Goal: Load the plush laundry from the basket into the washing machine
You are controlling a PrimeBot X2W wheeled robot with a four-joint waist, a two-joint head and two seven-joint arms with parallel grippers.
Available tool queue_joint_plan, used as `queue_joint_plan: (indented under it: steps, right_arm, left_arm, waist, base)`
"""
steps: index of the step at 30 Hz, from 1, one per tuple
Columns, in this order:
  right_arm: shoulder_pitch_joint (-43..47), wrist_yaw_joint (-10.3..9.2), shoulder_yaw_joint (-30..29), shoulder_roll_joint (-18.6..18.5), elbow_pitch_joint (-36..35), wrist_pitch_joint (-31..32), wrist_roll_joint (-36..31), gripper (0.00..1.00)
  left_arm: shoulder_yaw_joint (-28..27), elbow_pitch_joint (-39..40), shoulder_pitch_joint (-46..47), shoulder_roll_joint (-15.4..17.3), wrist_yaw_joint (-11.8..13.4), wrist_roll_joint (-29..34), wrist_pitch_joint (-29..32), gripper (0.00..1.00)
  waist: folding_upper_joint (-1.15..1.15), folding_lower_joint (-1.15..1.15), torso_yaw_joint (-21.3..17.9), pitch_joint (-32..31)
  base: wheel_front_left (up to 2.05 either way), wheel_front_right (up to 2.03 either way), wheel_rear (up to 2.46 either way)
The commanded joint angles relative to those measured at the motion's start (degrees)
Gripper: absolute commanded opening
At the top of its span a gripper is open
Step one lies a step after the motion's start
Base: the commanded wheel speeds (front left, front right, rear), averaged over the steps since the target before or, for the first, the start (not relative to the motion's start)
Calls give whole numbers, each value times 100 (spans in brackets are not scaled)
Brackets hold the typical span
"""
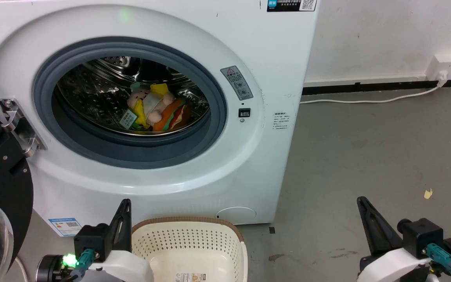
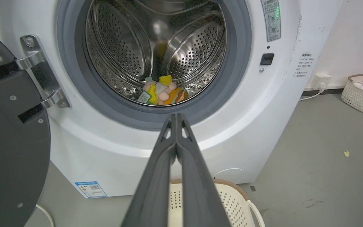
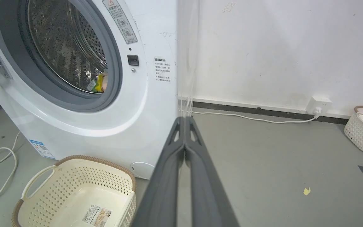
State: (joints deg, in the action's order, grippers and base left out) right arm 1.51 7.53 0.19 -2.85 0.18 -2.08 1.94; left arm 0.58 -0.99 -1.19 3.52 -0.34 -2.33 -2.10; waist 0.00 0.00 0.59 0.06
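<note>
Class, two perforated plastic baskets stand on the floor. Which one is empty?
The cream brown-rimmed basket before the white washing machine; the far basket by the wall holds coloured items.

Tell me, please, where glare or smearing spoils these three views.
Head view: a faint green glow marks the washing machine above its porthole. Left wrist view: the steel drum throws bright highlights. Right wrist view: pale vertical streaks run beside the machine's corner.

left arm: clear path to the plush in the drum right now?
Probably yes. The door hangs open to the side, the porthole is unblocked, and the plush lies low in the drum, straight ahead of the shut left tool. The basket sits below that line.
</note>
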Motion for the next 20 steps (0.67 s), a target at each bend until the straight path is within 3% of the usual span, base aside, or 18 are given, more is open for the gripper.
queue_joint_plan:
  steps: [1, 20]
  right_arm:
    - [-82, -4, -15, -2, -15, 21, -52, 0]
    - [-151, -4, -19, -3, -18, 208, -194, 0]
  left_arm:
    - [-34, 38, 66, -20, 18, 65, 24, 0]
    - [-58, 99, 119, -64, 34, 233, 210, 0]
  waist:
    - [0, 0, -4, 0]
    - [0, 0, -59, -6]
  base:
    - [0, 0, 0]
    - [0, 0, 0]
